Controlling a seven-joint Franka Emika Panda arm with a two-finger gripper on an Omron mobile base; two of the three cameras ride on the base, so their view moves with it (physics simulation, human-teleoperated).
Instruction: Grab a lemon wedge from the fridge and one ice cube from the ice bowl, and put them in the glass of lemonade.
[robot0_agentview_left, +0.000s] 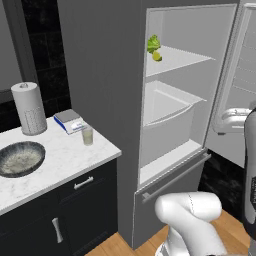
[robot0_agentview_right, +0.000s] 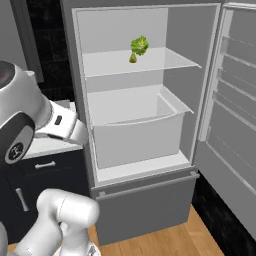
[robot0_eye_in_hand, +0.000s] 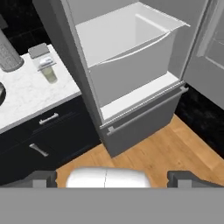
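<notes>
So the tall flat grey fridge (robot0_agentview_right: 125, 145) has its door swung wide open, white shelves and a big white drawer bin (robot0_agentview_right: 135, 132) on show. Up on the top shelf sits the tiny yellow-green lemon wedge (robot0_agentview_left: 157, 56), right beside and touching a frilly green leafy vegetable (robot0_agentview_left: 153, 43), which is easy to mix up with it. In the hand view the pincer (robot0_eye_in_hand: 113, 178) has its two dark tips spread as wide as they go, nothing between them, looking down at the fridge's lower part and the wooden floor (robot0_eye_in_hand: 166, 151).

Over on the white marble table (robot0_agentview_left: 60, 160) there's the small clear tumbler of pale yellow-green lemonade (robot0_agentview_left: 88, 135), the wide shallow dark grey speckled ice bowl (robot0_agentview_left: 20, 158) and a white paper towel roll (robot0_agentview_left: 29, 108). I think there's ice in the bowl but it's too blurry to call.

My read: we're at the first step, going for the wedge, nothing grabbed yet. Next move needs the arm to lift way up to that top shelf and come in on the wedge without pinching the leafy thing instead
</notes>
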